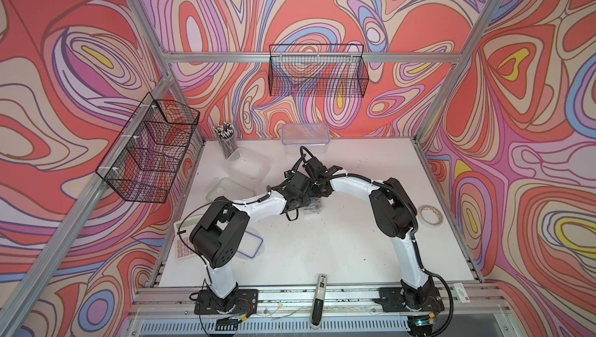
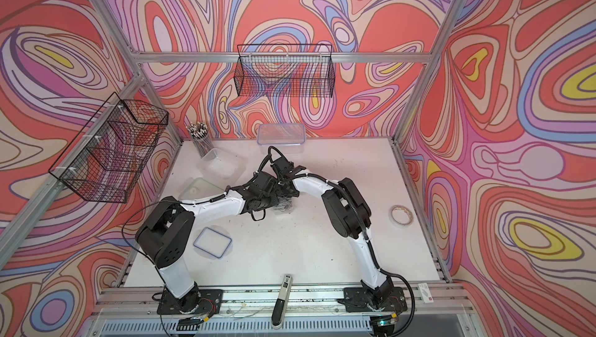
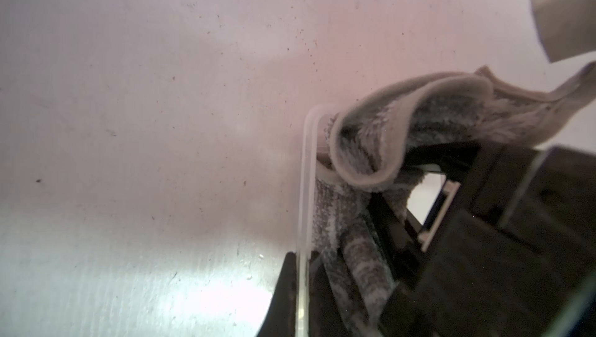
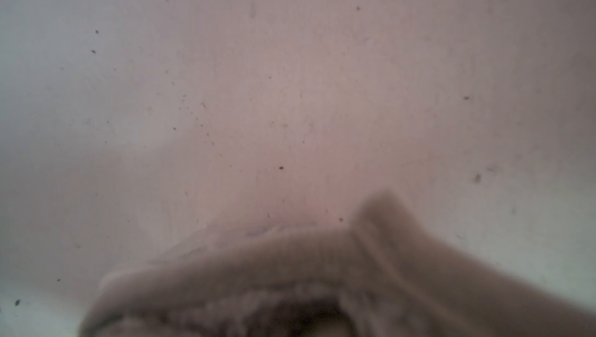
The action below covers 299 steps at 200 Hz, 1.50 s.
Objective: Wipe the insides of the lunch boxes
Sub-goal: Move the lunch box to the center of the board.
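Gripping small tub (image 1: pixel 311 206) at table (image 1: pixel 354 238) centre.
Left claw (image 3: pixel 304 271) clamps shut on its clear wall; right claw (image 3: pixel 398 187) grips the grey cloth (image 3: pixel 371 145) inside it. Large lidded tub (image 1: pixel 305 138) stands at the back.

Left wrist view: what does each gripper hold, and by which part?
The left gripper pinches the clear lunch box by its side wall, at the rim. The right gripper holds the grey cloth by a bunched fold.
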### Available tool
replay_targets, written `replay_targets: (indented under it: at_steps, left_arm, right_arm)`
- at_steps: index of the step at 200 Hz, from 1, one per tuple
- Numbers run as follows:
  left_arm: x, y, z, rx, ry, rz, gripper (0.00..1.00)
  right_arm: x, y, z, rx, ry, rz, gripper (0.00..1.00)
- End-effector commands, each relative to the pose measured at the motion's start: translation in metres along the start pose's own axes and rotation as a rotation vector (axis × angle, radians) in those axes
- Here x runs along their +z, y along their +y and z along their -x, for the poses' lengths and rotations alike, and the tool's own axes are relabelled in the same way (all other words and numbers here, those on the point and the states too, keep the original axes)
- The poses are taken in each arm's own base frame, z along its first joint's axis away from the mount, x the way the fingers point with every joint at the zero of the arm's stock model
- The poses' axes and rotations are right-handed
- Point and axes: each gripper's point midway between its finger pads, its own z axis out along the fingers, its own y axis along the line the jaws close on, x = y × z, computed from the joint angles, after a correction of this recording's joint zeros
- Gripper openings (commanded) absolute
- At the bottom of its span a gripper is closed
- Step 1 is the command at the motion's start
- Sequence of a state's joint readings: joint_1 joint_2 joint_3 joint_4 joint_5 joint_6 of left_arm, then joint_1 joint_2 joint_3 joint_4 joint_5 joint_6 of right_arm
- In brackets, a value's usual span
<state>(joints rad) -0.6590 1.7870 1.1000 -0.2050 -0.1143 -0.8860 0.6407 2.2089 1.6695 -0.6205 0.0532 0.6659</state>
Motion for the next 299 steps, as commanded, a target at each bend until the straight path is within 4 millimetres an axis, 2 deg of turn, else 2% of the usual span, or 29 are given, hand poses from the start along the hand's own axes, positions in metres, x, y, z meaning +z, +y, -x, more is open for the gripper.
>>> replay_targets:
  at_steps: [1, 23, 44, 72, 101, 121, 140, 172, 194, 218, 248, 275, 299]
  left_arm:
    - [-0.011, 0.017, 0.006, 0.014, 0.015, 0.059, 0.0]
    - [-0.01, 0.017, 0.015, 0.005, 0.002, 0.042, 0.0]
    - [-0.008, 0.014, 0.019, 0.019, -0.005, 0.035, 0.0]
    - [0.001, 0.011, 0.015, 0.021, 0.022, 0.032, 0.0]
    - [0.009, 0.0, 0.014, -0.007, 0.036, -0.023, 0.0]
    - [0.011, -0.004, 0.007, -0.027, 0.057, -0.057, 0.0]
    - [0.01, -0.005, 0.004, -0.034, 0.066, -0.069, 0.0]
    - [0.008, -0.005, -0.003, -0.032, 0.076, -0.069, 0.0]
    - [0.006, -0.007, -0.011, -0.022, 0.093, -0.073, 0.0]
    - [0.003, -0.007, -0.021, -0.018, 0.106, -0.076, 0.0]
    - [0.0, -0.002, -0.026, -0.024, 0.111, -0.067, 0.0]
    - [-0.007, 0.003, -0.021, -0.025, 0.085, -0.039, 0.0]
    - [-0.013, 0.01, -0.009, -0.016, 0.038, 0.009, 0.0]
  right_arm:
    - [0.0, -0.059, -0.024, -0.085, 0.079, -0.219, 0.0]
    - [0.001, -0.06, -0.05, -0.137, 0.17, -0.211, 0.0]
    - [0.004, -0.051, -0.078, -0.169, 0.263, -0.149, 0.0]
    - [0.012, -0.015, -0.106, -0.132, 0.359, 0.055, 0.0]
    - [0.02, 0.019, -0.111, -0.031, 0.383, 0.242, 0.0]
    - [0.027, 0.035, -0.103, 0.027, 0.36, 0.309, 0.0]
    - [0.031, 0.046, -0.086, 0.078, 0.304, 0.336, 0.0]
    - [0.036, 0.052, -0.044, 0.173, 0.153, 0.312, 0.0]
    - [0.032, 0.052, -0.013, 0.232, 0.032, 0.282, 0.0]
    - [0.023, 0.038, 0.017, 0.253, -0.105, 0.183, 0.0]
    - [0.012, 0.002, 0.038, 0.231, -0.259, -0.012, 0.0]
    - [0.001, -0.027, 0.041, 0.154, -0.292, -0.19, 0.0]
    - [-0.005, -0.046, 0.03, 0.066, -0.247, -0.292, 0.0]
